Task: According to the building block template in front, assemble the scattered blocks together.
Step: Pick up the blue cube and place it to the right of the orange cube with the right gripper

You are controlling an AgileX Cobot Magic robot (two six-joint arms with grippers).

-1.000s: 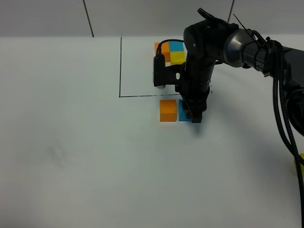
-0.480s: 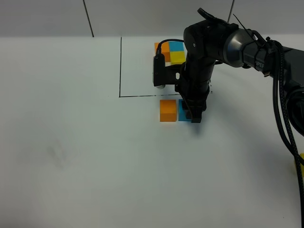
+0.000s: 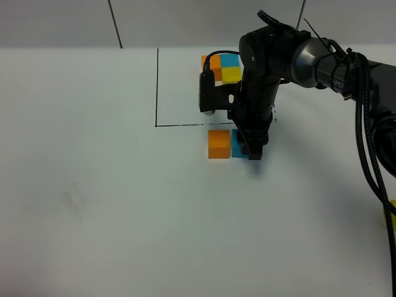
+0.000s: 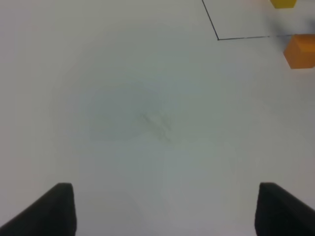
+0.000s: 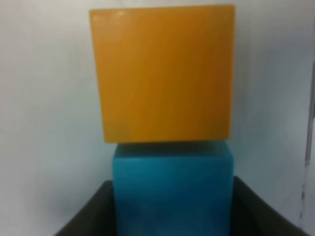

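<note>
Black right pincer (image 3: 252,150): clamped on the blue block (image 5: 172,191).
Orange block (image 5: 165,73): just beyond the held cube, touching it or nearly so.
Template (image 3: 221,67): farther out, past the black line (image 3: 185,125).
Left pincer (image 4: 165,211): well away, fingers apart, holding nothing.
Risk: pushing on would shove orange askew; opening unevenly could drag blue off the seam.
Views: right wrist shows the grip and the seam; the high view shows both from farther off, and best shows the template.
</note>
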